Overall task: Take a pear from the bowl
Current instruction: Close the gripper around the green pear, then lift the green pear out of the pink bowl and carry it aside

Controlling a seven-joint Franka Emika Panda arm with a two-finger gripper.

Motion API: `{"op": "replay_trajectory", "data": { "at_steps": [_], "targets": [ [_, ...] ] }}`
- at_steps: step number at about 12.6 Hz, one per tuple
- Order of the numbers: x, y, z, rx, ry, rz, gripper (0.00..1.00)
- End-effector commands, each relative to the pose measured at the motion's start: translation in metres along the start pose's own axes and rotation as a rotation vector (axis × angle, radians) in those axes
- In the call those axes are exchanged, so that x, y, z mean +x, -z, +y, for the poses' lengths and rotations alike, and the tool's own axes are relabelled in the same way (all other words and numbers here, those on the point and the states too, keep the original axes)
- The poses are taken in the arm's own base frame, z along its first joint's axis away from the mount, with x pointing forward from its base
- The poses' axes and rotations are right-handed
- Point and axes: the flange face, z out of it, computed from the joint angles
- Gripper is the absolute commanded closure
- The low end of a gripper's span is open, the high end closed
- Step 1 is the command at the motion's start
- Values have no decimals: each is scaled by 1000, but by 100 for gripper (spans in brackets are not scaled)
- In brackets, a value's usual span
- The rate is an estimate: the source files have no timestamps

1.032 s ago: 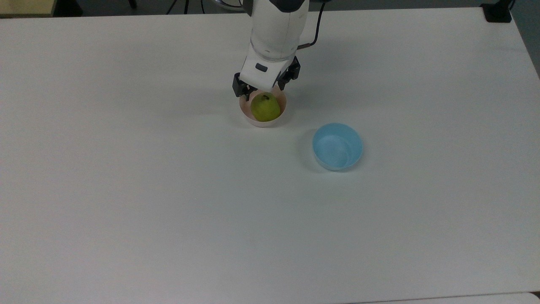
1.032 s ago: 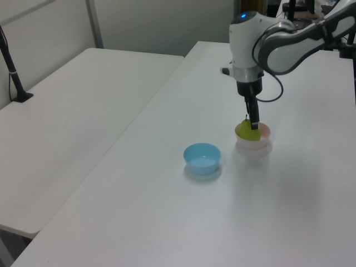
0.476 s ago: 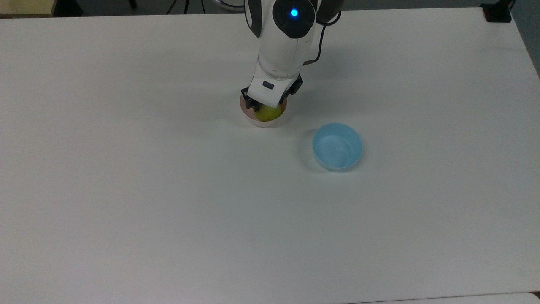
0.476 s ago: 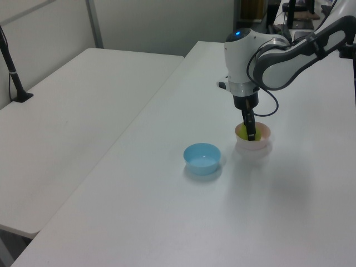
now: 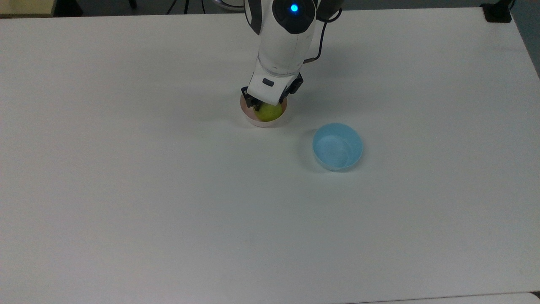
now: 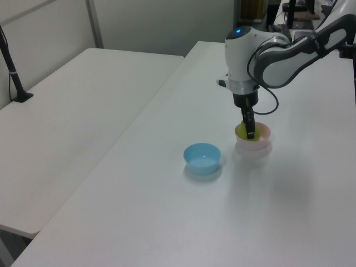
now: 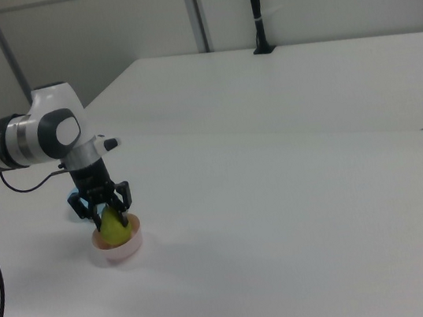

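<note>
Black two-finger claw (image 7: 111,217) down inside small round pale pink bowl (image 7: 118,246), fingers either side of small yellow-green pear (image 7: 113,227), looks clamped on it. Pear sits in bowl, right between fingers. Light blue round bowl (image 5: 337,146) on white table (image 5: 168,190), well apart from claw toward top view's lower right.

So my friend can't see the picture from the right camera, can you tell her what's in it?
A white robot arm reaches down with its gripper around a yellow-green pear that sits in a small pink bowl on a white table. The jaws stand on either side of the pear. Behind is another white table with a black pole.
</note>
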Motion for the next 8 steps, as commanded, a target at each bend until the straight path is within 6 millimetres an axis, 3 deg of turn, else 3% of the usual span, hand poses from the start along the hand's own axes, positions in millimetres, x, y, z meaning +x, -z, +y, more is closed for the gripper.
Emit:
{"op": "replay_trajectory", "data": {
  "at_steps": [1, 4, 6, 8],
  "targets": [
    [-22, 52, 4, 9, -32, 19, 67],
    [-36, 88, 22, 17, -61, 10, 67],
    [-48, 111, 51, 26, -102, 12, 67],
    [-55, 113, 79, 29, -148, 17, 67]
  ]
}}
